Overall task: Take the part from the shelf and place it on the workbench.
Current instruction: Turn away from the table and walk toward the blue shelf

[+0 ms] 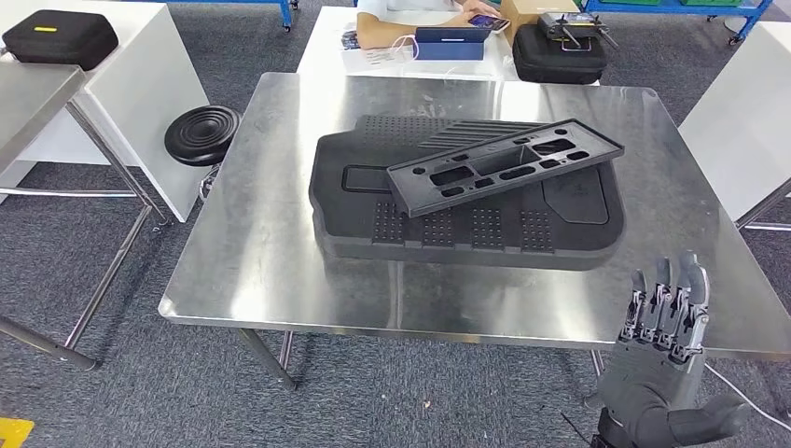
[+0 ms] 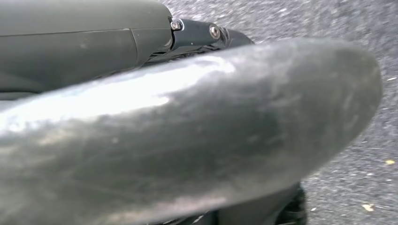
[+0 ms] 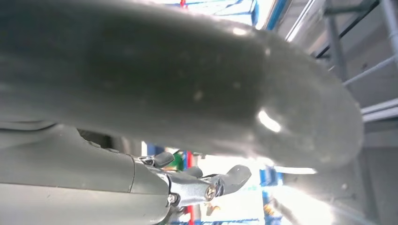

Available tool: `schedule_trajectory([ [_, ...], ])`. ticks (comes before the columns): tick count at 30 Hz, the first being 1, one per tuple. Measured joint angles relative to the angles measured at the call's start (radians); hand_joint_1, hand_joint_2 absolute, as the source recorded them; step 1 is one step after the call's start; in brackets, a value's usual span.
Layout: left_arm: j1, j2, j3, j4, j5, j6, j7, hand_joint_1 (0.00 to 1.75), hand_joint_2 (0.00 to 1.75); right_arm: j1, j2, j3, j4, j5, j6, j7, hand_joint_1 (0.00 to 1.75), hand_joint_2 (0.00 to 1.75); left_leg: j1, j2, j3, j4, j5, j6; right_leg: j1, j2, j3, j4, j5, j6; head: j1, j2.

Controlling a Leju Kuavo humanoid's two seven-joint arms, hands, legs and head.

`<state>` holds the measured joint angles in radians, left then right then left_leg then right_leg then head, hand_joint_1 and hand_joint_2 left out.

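The flat black part lay tilted across the big black tray mid-counter. The right hand hung empty, fingers spread, off the near right corner; the left hand's state I cannot tell. Withdrawing straight back would avoid nudging it.

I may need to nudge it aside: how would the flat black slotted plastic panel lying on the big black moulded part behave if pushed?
The flat black slotted panel looks rigid, so it would probably move as one piece. It rests tilted on the big black moulded part, so a push may make it rock or slide off. It is thin with many cut-outs, so it is probably light.
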<state>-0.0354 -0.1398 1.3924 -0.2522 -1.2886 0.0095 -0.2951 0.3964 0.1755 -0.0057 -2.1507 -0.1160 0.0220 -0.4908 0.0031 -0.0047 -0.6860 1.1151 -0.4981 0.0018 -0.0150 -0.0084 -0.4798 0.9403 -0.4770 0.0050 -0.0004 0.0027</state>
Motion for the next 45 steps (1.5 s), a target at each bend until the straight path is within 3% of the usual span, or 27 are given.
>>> schedule_trajectory([
  [2,0.000,0.000,0.000,0.000,0.000,0.000,0.001,0.00,0.00,0.002,0.003,-0.004,0.006,0.007,-0.008,0.007,0.00,0.00,0.006,0.000,-0.020,0.124,-0.083,-0.011,0.000,-0.001,-0.025,0.003,0.022,-0.001,-0.002,0.000],
  [3,0.000,0.000,0.000,0.000,0.000,0.000,0.001,0.00,0.00,0.003,0.004,-0.005,0.009,0.008,-0.010,0.008,0.00,0.00,0.010,0.001,-0.020,0.168,-0.092,-0.016,-0.001,-0.003,-0.037,0.006,0.031,0.001,-0.001,0.000],
  [4,0.000,0.001,0.000,0.000,0.000,0.000,0.001,0.00,0.00,0.003,0.005,-0.006,0.012,0.009,-0.012,0.010,0.00,0.00,0.014,0.001,-0.004,0.180,-0.076,-0.022,-0.003,-0.004,-0.050,0.011,0.040,0.006,-0.002,0.000],
  [6,-0.001,0.003,0.000,0.000,0.000,0.001,0.001,0.00,0.00,0.004,0.006,-0.008,0.018,0.010,-0.014,0.013,0.00,0.00,0.025,0.001,0.079,0.100,-0.026,-0.034,-0.010,-0.004,-0.078,0.031,0.051,0.017,-0.002,0.000],
  [8,-0.002,0.002,0.000,0.000,-0.001,0.001,0.002,0.00,0.00,0.005,0.008,-0.010,0.021,0.010,-0.016,0.017,0.00,0.00,0.027,-0.002,0.170,-0.025,-0.024,-0.042,-0.011,-0.004,-0.106,0.057,0.058,0.028,-0.004,0.000],
  [9,-0.003,0.002,0.000,0.000,-0.001,0.001,0.001,0.00,0.00,0.005,0.008,-0.011,0.021,0.010,-0.016,0.018,0.00,0.00,0.025,-0.003,0.190,-0.063,-0.035,-0.039,-0.010,-0.005,-0.117,0.067,0.062,0.034,-0.004,0.000],
  [12,-0.003,0.002,0.000,0.000,-0.002,0.001,0.001,0.00,0.00,0.005,0.009,-0.015,0.024,0.009,-0.019,0.022,0.00,0.00,0.016,-0.001,0.168,-0.080,-0.030,-0.004,-0.010,-0.004,-0.133,0.071,0.080,0.060,-0.003,0.000],
  [13,-0.004,0.003,0.001,0.000,-0.002,0.001,0.001,0.00,0.00,0.006,0.009,-0.018,0.026,0.009,-0.021,0.024,0.00,0.00,0.015,0.001,0.155,-0.081,-0.019,0.012,-0.012,-0.002,-0.143,0.080,0.068,0.062,-0.001,0.000],
  [15,-0.004,0.004,0.001,-0.001,-0.004,0.001,0.000,0.00,0.00,0.006,0.009,-0.026,0.029,0.008,-0.026,0.029,0.00,0.00,0.015,0.004,0.125,-0.084,0.005,0.033,-0.014,0.002,-0.175,0.157,-0.006,0.052,0.002,0.000],
  [17,-0.004,0.005,0.001,-0.001,-0.007,0.000,-0.001,0.00,0.00,0.006,0.009,-0.033,0.033,0.008,-0.031,0.033,0.00,0.00,0.012,0.004,0.090,-0.083,0.031,0.039,-0.012,0.004,-0.208,0.286,-0.088,0.045,0.004,0.000],
  [18,-0.004,0.004,0.001,-0.001,-0.008,0.000,-0.002,0.00,0.00,0.006,0.009,-0.035,0.036,0.008,-0.033,0.035,0.00,0.00,0.011,0.005,0.075,-0.083,0.044,0.039,-0.012,0.004,-0.212,0.335,-0.103,0.050,0.004,0.000],
  [19,-0.004,0.004,0.001,-0.001,-0.008,0.000,-0.002,0.00,0.00,0.006,0.009,-0.037,0.038,0.009,-0.034,0.037,0.00,0.00,0.009,0.005,0.061,-0.082,0.056,0.038,-0.011,0.004,-0.200,0.354,-0.097,0.057,0.004,0.000],
  [21,-0.004,0.004,0.001,-0.001,-0.008,0.000,-0.002,0.00,0.00,0.005,0.009,-0.041,0.044,0.010,-0.038,0.041,0.00,0.00,0.008,0.006,0.036,-0.082,0.081,0.035,-0.006,0.005,-0.124,0.289,-0.056,0.070,0.004,0.000],
  [23,-0.004,0.003,0.001,-0.001,-0.010,-0.001,-0.002,0.00,0.00,0.001,0.011,-0.049,0.049,0.007,-0.042,0.048,0.00,0.00,0.006,0.005,0.018,-0.081,0.101,0.027,0.003,0.004,-0.003,0.129,-0.052,0.057,0.004,0.000],
  [24,-0.004,0.003,0.001,-0.001,-0.010,-0.001,-0.003,0.00,0.00,-0.001,0.012,-0.053,0.051,0.005,-0.043,0.051,0.00,0.00,0.005,0.005,0.014,-0.081,0.109,0.024,0.007,0.004,0.042,0.063,-0.063,0.048,0.003,0.000],
  [25,-0.004,0.002,0.001,-0.001,-0.010,-0.001,-0.003,0.00,0.00,-0.002,0.013,-0.057,0.053,0.003,-0.043,0.053,0.00,0.00,0.004,0.005,0.014,-0.082,0.116,0.018,0.011,0.003,0.064,0.024,-0.074,0.040,0.002,0.000],
  [28,-0.003,0.003,0.001,-0.001,-0.011,-0.001,-0.004,0.00,0.00,-0.003,0.015,-0.067,0.059,0.001,-0.044,0.057,0.00,0.00,0.009,0.007,0.017,-0.097,0.141,-0.001,0.012,0.003,0.052,0.010,-0.062,0.024,0.002,0.000],
  [29,-0.002,0.003,0.001,-0.001,-0.011,-0.001,-0.004,0.00,0.00,-0.003,0.017,-0.070,0.061,0.000,-0.045,0.058,0.00,0.00,0.011,0.006,0.014,-0.094,0.134,-0.007,0.009,0.002,0.045,0.007,-0.052,0.016,0.002,0.000],
  [31,-0.001,0.004,0.002,-0.001,-0.012,-0.001,-0.004,0.00,0.00,-0.003,0.020,-0.075,0.066,0.000,-0.045,0.059,0.00,0.00,0.011,0.004,-0.006,-0.037,0.066,-0.014,0.000,0.002,0.029,0.002,-0.028,0.001,-0.001,0.000],
  [33,0.000,0.004,0.003,-0.001,-0.012,-0.001,-0.004,0.00,0.00,-0.003,0.023,-0.078,0.071,-0.001,-0.045,0.060,0.00,0.00,0.012,0.002,-0.033,0.084,-0.030,-0.022,0.002,0.000,0.010,0.003,-0.013,-0.006,-0.003,0.000],
  [34,0.001,0.004,0.003,-0.001,-0.012,-0.001,-0.004,0.00,0.00,-0.002,0.024,-0.080,0.075,-0.001,-0.046,0.062,0.00,0.00,0.012,0.002,-0.040,0.137,-0.052,-0.025,0.003,-0.001,0.002,0.006,-0.007,-0.006,-0.003,0.000],
  [35,0.001,0.004,0.004,-0.001,-0.013,-0.001,-0.004,0.00,0.00,-0.002,0.025,-0.083,0.078,0.000,-0.047,0.064,0.00,0.00,0.014,0.002,-0.033,0.162,-0.053,-0.029,0.003,-0.002,-0.007,0.009,-0.002,-0.004,-0.003,0.000],
  [36,0.001,0.005,0.004,-0.001,-0.013,-0.001,-0.004,0.00,0.00,-0.002,0.026,-0.087,0.082,0.004,-0.050,0.067,0.00,0.00,0.016,0.002,-0.005,0.148,-0.038,-0.031,0.002,-0.002,-0.013,0.015,0.001,-0.002,-0.003,0.000],
  [38,0.000,0.008,0.004,-0.001,-0.016,-0.002,-0.004,0.00,0.00,-0.002,0.031,-0.097,0.090,0.017,-0.059,0.074,0.00,0.00,0.023,0.002,0.092,0.027,-0.007,-0.036,0.000,-0.002,-0.026,0.033,0.003,0.003,-0.004,0.000],
  [40,0.000,0.009,0.005,-0.001,-0.018,-0.004,-0.005,0.00,0.00,-0.002,0.035,-0.107,0.096,0.028,-0.065,0.078,0.00,0.00,0.022,-0.001,0.152,-0.066,0.000,-0.028,0.003,-0.002,-0.042,0.052,0.005,0.012,-0.003,0.000],
  [43,0.000,0.011,0.006,-0.001,-0.018,-0.005,-0.005,0.00,0.00,-0.002,0.040,-0.112,0.104,0.033,-0.067,0.081,0.00,0.00,0.016,-0.003,0.143,-0.081,0.003,-0.003,0.006,-0.001,-0.054,0.059,0.013,0.033,-0.002,0.000],
  [45,0.000,0.012,0.006,-0.001,-0.018,-0.006,-0.005,0.00,0.00,-0.002,0.042,-0.118,0.108,0.034,-0.068,0.081,0.00,0.00,0.017,-0.001,0.132,-0.087,0.016,0.017,0.003,0.001,-0.077,0.084,-0.004,0.040,0.001,0.000],
])
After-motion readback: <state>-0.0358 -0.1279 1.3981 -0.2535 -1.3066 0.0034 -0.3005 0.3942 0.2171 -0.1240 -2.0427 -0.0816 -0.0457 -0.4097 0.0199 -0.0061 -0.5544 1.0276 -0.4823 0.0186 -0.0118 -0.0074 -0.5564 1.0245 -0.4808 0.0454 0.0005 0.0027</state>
